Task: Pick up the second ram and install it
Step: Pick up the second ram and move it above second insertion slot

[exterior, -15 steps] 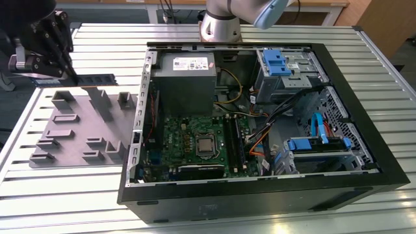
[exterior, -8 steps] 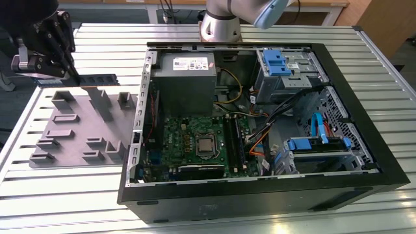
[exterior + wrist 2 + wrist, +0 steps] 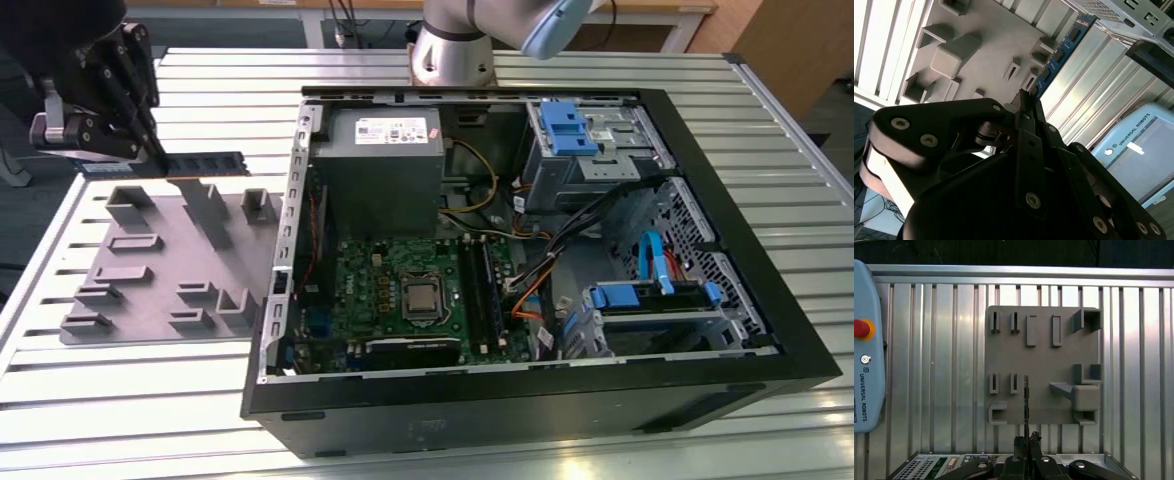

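**Stick clamped near its middle, slots well off to the side**

Your gripper (image 3: 1026, 104) is clenched near the middle of the second ram (image 3: 203, 162). The stick is held over the far part of the grey holder tray (image 3: 160, 250) and, by the look of the exterior view, sits in none of its pockets.

The stick's long axis runs across the fingertips, to the exterior view's left and to its right, where the open case (image 3: 534, 395) stands. The motherboard (image 3: 387, 270) lies flat inside the case, well apart from the stick. Its long black slots (image 3: 481, 290) run roughly crosswise to the stick as you hold it (a judgement from the exterior view alone).

The gripped middle of the stick is buried between the fingers. In the first wrist view you see the board edge-on, a thin dark line. You cannot make out which slot is free, and the exterior view's left edge cuts off part of the gripper body.
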`<state>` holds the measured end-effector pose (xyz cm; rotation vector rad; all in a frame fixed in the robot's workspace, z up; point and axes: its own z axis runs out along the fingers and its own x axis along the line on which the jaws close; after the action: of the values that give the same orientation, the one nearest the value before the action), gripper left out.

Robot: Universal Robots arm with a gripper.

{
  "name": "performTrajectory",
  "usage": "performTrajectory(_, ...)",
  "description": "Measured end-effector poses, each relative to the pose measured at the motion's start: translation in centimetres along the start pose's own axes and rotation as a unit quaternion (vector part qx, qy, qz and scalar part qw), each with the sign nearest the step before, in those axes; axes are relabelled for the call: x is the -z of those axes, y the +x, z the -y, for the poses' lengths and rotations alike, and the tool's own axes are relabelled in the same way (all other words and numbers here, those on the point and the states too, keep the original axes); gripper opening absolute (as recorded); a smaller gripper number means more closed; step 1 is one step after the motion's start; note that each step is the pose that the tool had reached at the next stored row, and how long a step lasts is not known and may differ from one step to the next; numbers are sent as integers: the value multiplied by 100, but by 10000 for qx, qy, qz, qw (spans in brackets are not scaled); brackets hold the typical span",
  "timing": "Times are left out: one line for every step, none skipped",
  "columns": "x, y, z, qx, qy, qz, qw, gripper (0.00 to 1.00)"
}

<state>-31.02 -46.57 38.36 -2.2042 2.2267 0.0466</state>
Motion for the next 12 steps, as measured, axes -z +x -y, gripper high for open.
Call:
performTrajectory(-1,0,3,0,0,0,10000,14)
performTrajectory(0,0,7,0,0,0,10000,14)
performTrajectory(0,0,11,0,0,0,10000,14)
performTrajectory(0,0,14,0,0,0,10000,14)
performTrajectory(-1,0,18,0,0,0,10000,14)
performTrajectory(-1,0,22,0,0,0,10000,14)
performTrajectory(-1,0,25,0,0,0,10000,14)
performTrajectory(-2,0,29,0,0,0,10000,14)
performTrajectory(-2,0,32,0,0,0,10000,14)
performTrajectory(-2,0,36,0,0,0,10000,14)
performTrajectory(-2,0,39,0,0,0,10000,14)
performTrajectory(-2,0,43,0,0,0,10000,14)
